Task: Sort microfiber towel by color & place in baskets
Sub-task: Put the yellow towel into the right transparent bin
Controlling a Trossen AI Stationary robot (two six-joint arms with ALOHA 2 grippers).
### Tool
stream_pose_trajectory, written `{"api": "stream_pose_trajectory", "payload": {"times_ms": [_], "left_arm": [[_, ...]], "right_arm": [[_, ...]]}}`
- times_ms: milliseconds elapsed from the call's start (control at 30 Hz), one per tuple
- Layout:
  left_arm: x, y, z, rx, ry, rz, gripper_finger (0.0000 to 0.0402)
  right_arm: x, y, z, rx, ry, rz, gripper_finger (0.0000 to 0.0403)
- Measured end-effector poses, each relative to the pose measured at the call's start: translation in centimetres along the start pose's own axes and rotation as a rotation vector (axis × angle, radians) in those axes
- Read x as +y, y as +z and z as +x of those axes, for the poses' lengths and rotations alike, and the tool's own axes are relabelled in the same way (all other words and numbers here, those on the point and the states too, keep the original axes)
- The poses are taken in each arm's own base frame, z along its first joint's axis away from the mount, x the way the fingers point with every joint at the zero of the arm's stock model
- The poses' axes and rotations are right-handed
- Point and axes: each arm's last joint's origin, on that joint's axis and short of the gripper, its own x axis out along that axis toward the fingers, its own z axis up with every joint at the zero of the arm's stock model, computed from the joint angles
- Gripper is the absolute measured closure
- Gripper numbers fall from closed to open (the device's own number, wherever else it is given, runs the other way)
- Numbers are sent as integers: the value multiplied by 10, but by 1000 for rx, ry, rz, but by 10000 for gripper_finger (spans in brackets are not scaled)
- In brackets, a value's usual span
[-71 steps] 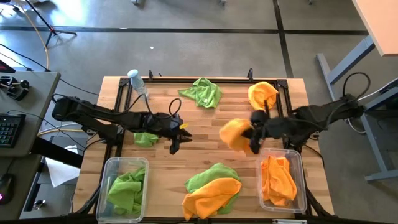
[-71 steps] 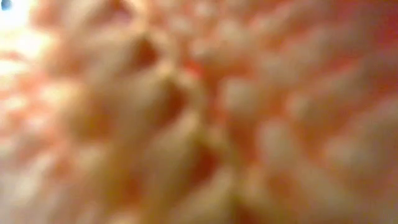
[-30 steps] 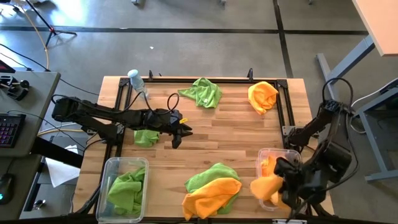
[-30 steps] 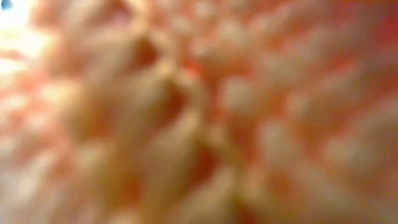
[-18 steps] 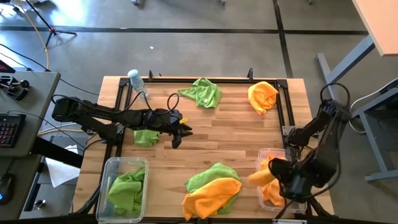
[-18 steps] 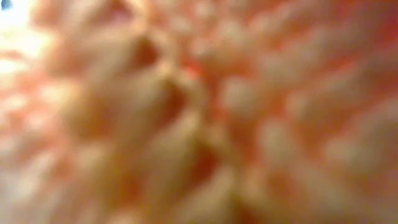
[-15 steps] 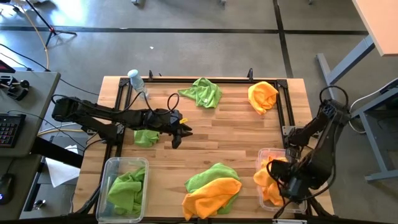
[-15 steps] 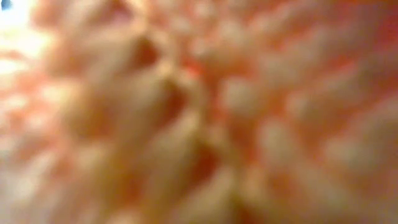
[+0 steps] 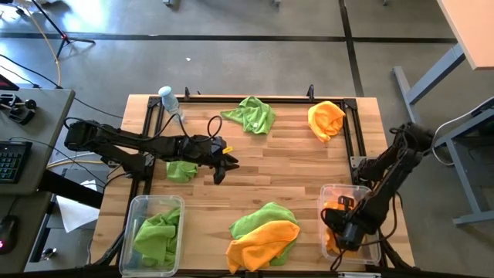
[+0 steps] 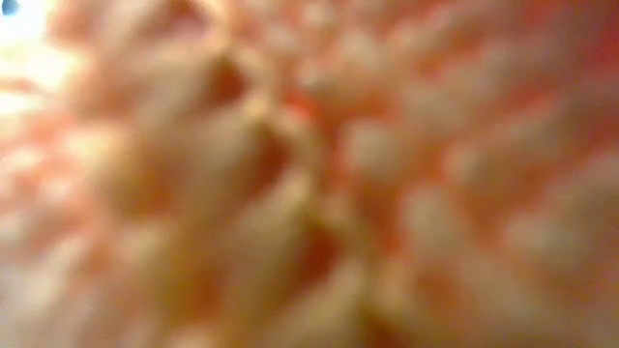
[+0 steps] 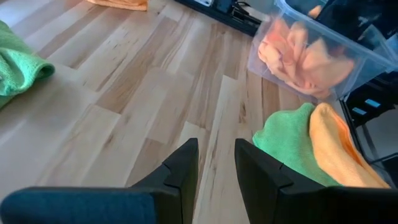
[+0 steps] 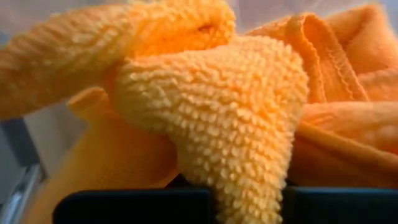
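My right gripper (image 9: 343, 230) reaches down into the right clear basket (image 9: 376, 224), shut on an orange-yellow towel (image 12: 211, 99) that fills the right wrist view. My left gripper (image 9: 221, 165) hovers open over the bare table centre, with nothing between its fingers (image 11: 186, 163). The left basket (image 9: 137, 202) holds a green towel (image 9: 158, 235). Loose towels lie on the table: green at the far centre (image 9: 251, 114), green under the left arm (image 9: 181, 171), orange at the far right (image 9: 326, 119), and orange on green near the front (image 9: 262, 235). My right gripper pinches a thin bit of the orange-yellow towel (image 12: 245, 168) between its two fingers. It comes from above, pointing down into the right basket. The towel lies against the other orange cloth (image 12: 348, 124) in the basket.
A clear water bottle (image 9: 168, 99) stands at the far left corner. A black frame rail (image 9: 351, 131) runs along the table's right side. Orange fuzzy cloth (image 10: 309, 174) covers the whole low view. Bare wood shows at the table's middle (image 9: 278, 181).
My right gripper has carried the orange-yellow towel from above the table beyond the right basket's far end to over the basket and down into it. The towel, which hung outside the basket, now sits inside on the other orange cloth. The left arm has kept still.
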Motion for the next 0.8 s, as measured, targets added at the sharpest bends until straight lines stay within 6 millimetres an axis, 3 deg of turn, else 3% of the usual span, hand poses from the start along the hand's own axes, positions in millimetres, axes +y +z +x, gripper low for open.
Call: {"api": "stream_pose_trajectory", "payload": {"times_ms": [167,500,633,800], "left_arm": [[0,0,0,0,-1,-55,310],[0,0,0,0,-1,-78,310],[0,0,0,0,-1,-78,310],[0,0,0,0,0,-77,310]], "right_arm": [[-15,-7,20,8,-8,48,393],[-18,-8,23,14,-29,16,321],[-12,-6,9,15,-27,12,299],[-10,-3,-27,16,-48,13,292]]}}
